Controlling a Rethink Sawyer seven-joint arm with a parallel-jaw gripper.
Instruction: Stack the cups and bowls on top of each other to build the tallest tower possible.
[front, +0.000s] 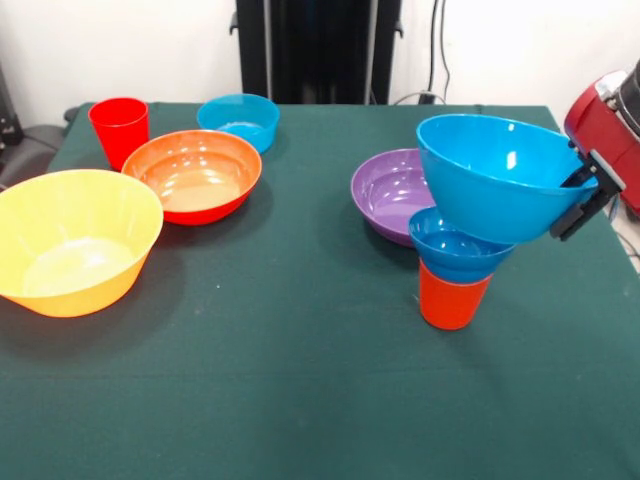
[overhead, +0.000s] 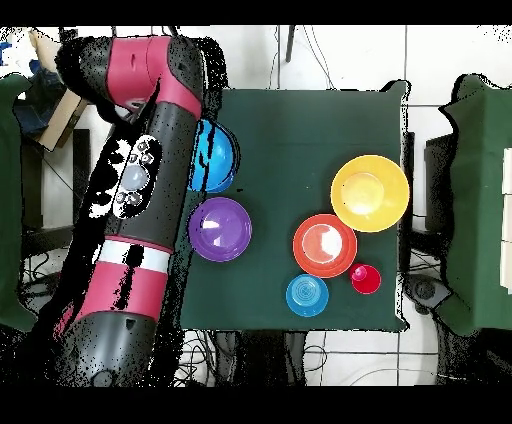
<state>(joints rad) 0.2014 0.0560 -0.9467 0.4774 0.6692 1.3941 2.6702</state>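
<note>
My gripper (front: 584, 188) comes in from the right and is shut on the rim of the medium blue bowl (front: 495, 172). The bowl is tilted, its opening facing up and slightly right, and its lower side is just above the small blue bowl (front: 452, 247). That small bowl sits on the orange cup (front: 452, 297), forming a short tower right of centre. The wide purple bowl (front: 385, 192) stands just behind the tower. In the overhead view the arm (overhead: 150, 170) covers part of the blue bowl (overhead: 218, 155), and the purple bowl (overhead: 220, 228) lies beside it. The purple cup and small orange bowl are out of view.
At the left stand the large yellow-orange bowl (front: 75, 245) (overhead: 370, 193), the orange-red bowl (front: 195, 175) (overhead: 324, 245), the red cup (front: 119, 130) (overhead: 365, 279) and the small teal bowl (front: 240, 120) (overhead: 307, 295). The green table's (front: 300, 380) right edge is close to the tower.
</note>
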